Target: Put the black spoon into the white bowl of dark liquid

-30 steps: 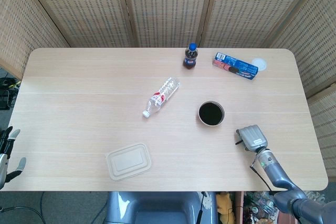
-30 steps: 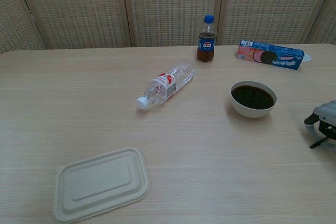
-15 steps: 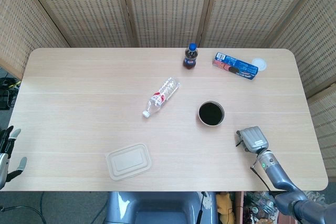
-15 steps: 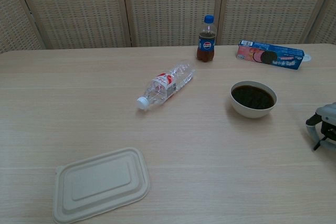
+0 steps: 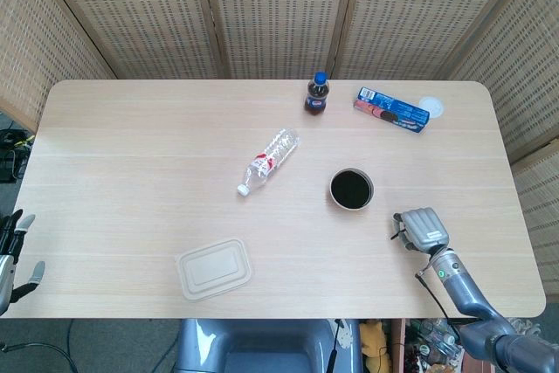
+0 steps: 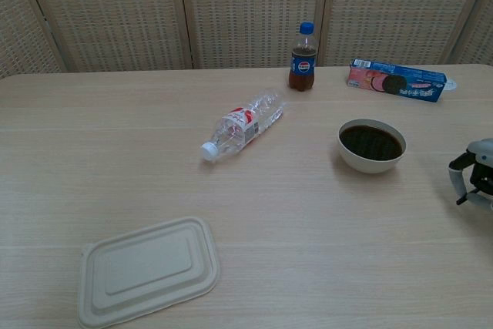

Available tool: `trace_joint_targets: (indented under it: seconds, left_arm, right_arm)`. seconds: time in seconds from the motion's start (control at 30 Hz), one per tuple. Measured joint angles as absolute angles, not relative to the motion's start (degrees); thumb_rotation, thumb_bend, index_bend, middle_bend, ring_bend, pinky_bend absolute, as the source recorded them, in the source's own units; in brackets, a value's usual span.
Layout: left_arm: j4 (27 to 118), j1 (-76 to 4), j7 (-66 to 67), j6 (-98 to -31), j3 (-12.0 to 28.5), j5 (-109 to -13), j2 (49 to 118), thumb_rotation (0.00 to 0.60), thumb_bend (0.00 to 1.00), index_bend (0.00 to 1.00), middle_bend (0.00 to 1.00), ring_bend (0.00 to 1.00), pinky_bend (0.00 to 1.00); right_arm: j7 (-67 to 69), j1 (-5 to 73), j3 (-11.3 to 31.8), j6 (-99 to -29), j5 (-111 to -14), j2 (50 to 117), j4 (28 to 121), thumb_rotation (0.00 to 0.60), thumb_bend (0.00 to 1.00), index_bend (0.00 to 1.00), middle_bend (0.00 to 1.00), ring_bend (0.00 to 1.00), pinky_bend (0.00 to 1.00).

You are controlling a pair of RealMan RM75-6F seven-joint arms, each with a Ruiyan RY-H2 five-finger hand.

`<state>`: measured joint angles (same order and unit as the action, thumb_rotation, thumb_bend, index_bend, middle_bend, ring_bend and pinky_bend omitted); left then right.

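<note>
1. My right hand [image 5: 421,230] hangs low over the table [image 5: 131,146] near its right front edge, back of the hand up, fingers curled downward. In the chest view a thin dark piece shows under the fingers at the frame edge; it may be the black spoon [image 6: 462,199], but I cannot tell whether the hand has hold of it.
2. My left hand [image 5: 12,251] sits off the table's left front corner, fingers apart, holding nothing.
3. The white bowl [image 5: 351,189] of dark liquid stands just beyond and to the left of my right hand, apart from it.
4. A clear water bottle [image 5: 267,161] lies on its side near the table's middle.
5. A pale lidded food box [image 5: 214,268] rests near the front edge.
6. At the far edge a small cola bottle [image 5: 317,94] stands upright, a blue biscuit packet [image 5: 391,110] beside it.
</note>
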<state>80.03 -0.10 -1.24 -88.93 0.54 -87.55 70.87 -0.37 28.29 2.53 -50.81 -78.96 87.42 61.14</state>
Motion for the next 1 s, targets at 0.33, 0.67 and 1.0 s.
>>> trace_joint_targets:
  seconds: [0.33, 0.67, 1.0]
  left_arm:
    - [79.41, -0.26, -1.78, -88.70, 0.50, -87.62, 71.24, 0.600, 0.41, 0.00, 0.00, 0.00, 0.00]
    - [78.27, -0.16, -2.71, -88.36, 0.39, -87.28, 71.75, 0.600, 0.41, 0.00, 0.00, 0.00, 0.00]
    - [76.87, -0.09, -3.79, -87.83, 0.37, -86.74, 72.23, 0.600, 0.41, 0.00, 0.00, 0.00, 0.00]
  right_arm:
    - [8.23, 29.99, 6.25, -49.43, -77.49, 76.78, 77.82, 0.600, 0.67, 0.64, 0.93, 0.94, 1.00]
    - [22.73, 35.48, 10.63, -40.43, -75.90, 69.71, 86.60, 0.600, 0.67, 0.64, 0.93, 0.94, 1.00]
    - [30.71, 43.01, 14.41, -31.09, -73.38, 70.51, 86.15, 0.600, 0.68, 0.64, 0.93, 0.94, 1.00]
